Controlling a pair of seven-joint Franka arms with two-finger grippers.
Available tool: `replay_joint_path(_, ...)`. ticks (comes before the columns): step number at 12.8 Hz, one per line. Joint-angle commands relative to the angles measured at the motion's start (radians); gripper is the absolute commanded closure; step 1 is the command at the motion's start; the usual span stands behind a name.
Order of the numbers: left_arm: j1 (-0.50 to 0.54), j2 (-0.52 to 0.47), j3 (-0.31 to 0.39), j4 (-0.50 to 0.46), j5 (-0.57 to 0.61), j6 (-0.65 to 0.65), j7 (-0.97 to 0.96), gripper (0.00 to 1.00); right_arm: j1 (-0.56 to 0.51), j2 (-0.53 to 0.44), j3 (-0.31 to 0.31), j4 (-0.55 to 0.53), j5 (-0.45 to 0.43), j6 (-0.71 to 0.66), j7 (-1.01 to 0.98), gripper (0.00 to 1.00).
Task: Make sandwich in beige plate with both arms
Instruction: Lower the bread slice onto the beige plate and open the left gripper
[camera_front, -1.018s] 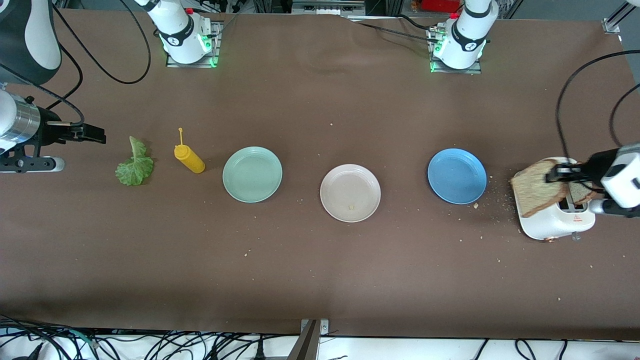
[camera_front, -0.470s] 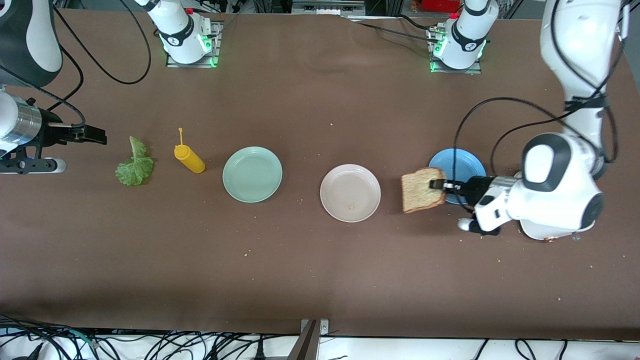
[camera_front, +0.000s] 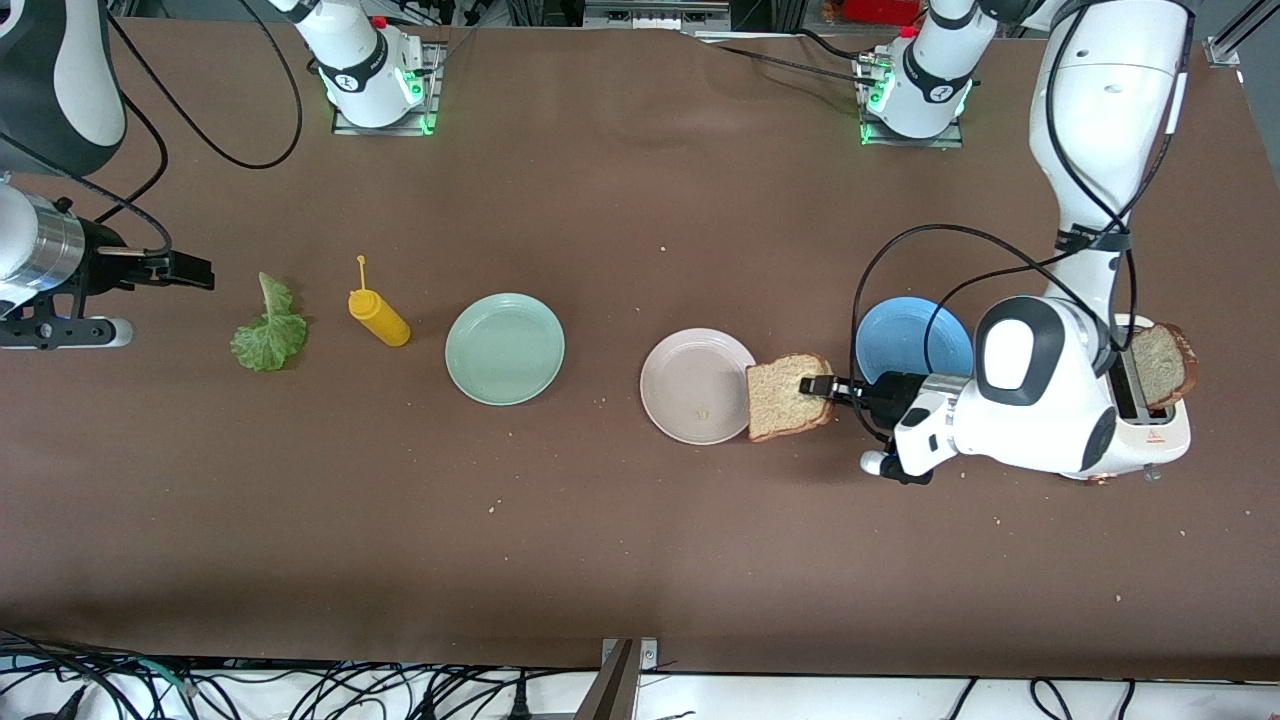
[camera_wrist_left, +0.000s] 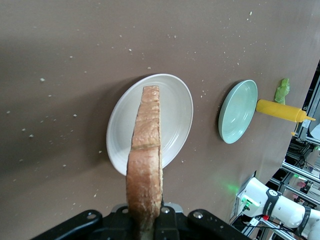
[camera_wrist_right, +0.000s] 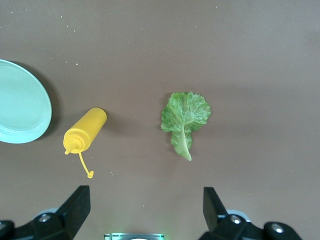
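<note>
Table surface: brown cloth (camera_front: 620, 520) scattered with pale crumbs, thickest near the white toaster (camera_front: 1150, 430) at the left arm's end.
Room: tangled black cables along the table edge nearest the front camera; arm bases lit green.
Left gripper (camera_front: 818, 385): clamped on a bread slice (camera_front: 785, 396) held on edge, over the beige plate's rim.
Beige plate (camera_front: 680, 375): directly beneath the slice's leading edge, bare but for a crumb.
Blue plate (camera_front: 905, 335): beside the left gripper's wrist.
Second slice (camera_front: 1158, 365): standing in the toaster.
Right gripper (camera_wrist_right: 145, 200): fingers wide apart, waiting over bare cloth beside the lettuce leaf (camera_front: 268, 330).
Mustard bottle (camera_front: 378, 316): lying between the lettuce leaf and the mint-green plate (camera_front: 505, 349).
</note>
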Motion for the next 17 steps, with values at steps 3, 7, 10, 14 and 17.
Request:
replay_joint_path(3, -0.068, 0.049, 0.008, 0.017, -0.048, 0.041, 0.020, 1.00, -0.004, 0.001, 0.003, 0.000, -0.011, 0.004, 0.013, 0.00)
replay_joint_path(7, -0.090, 0.076, 0.006, 0.011, -0.138, 0.041, 0.020, 1.00, -0.004, 0.001, 0.003, 0.000, -0.009, 0.004, 0.013, 0.00)
replay_joint_path(10, -0.108, 0.106, 0.006, 0.009, -0.196, 0.041, 0.013, 1.00, -0.004, 0.001, 0.003, 0.000, -0.009, 0.004, 0.011, 0.00)
replay_joint_path(14, -0.120, 0.128, 0.006, 0.010, -0.184, 0.043, 0.027, 1.00, -0.004, 0.001, 0.003, 0.000, -0.008, 0.004, 0.011, 0.00)
replay_joint_path(17, -0.134, 0.148, 0.006, 0.011, -0.193, 0.043, 0.146, 1.00, -0.004, 0.001, 0.003, 0.000, -0.006, 0.004, 0.013, 0.00)
